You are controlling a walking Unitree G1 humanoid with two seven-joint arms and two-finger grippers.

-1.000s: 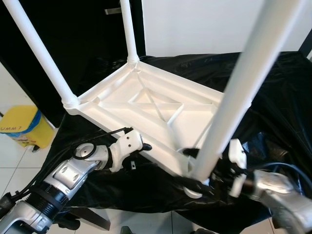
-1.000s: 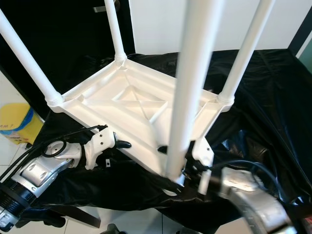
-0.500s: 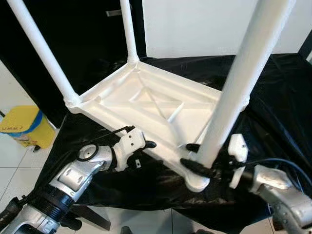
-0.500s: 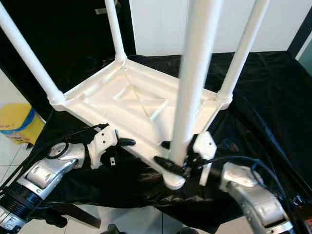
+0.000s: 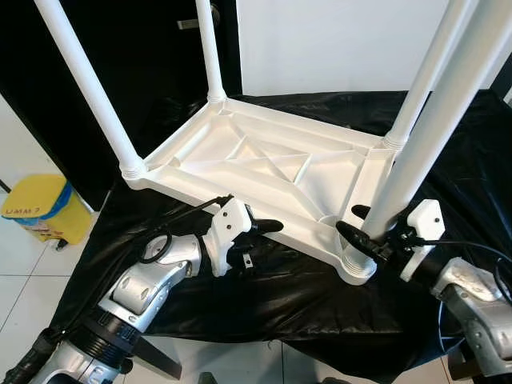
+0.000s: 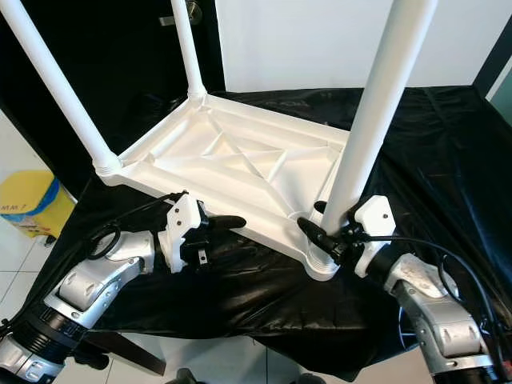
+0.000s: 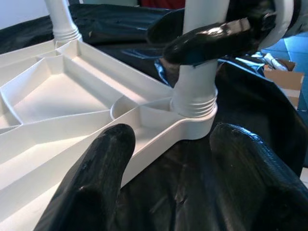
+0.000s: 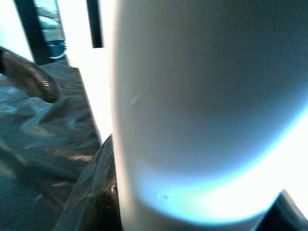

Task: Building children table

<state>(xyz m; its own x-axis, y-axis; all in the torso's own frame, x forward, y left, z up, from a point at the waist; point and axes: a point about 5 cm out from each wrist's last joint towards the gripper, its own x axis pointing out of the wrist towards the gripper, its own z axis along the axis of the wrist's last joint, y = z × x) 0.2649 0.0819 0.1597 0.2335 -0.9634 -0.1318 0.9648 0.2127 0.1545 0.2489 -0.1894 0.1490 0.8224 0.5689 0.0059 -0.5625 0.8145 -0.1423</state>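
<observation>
Versus half a second back, the near leg (image 6: 370,120) is now further right and back, along with the tabletop's corner, and the right claw (image 6: 322,232) has moved with it, still at the leg's base; the left claw (image 6: 214,230) has shifted in closer to the tabletop's near edge. The white kids' tabletop (image 5: 264,172) is lying upside down on the desk covered in black plastic sheet (image 5: 264,296), ribbed underside up, with the far left leg (image 5: 86,84), far middle leg (image 5: 208,48) and right rear leg (image 5: 428,76) standing up from their corners. Right claw is pinching the near leg just above the threaded collar. Left claw is hovering spread beside the tabletop's rim, its fingers (image 7: 96,178) either side of that edge, gripping nothing. A yellow bin (image 5: 36,210) is sitting on the tiled floor (image 5: 24,280) to the left.
</observation>
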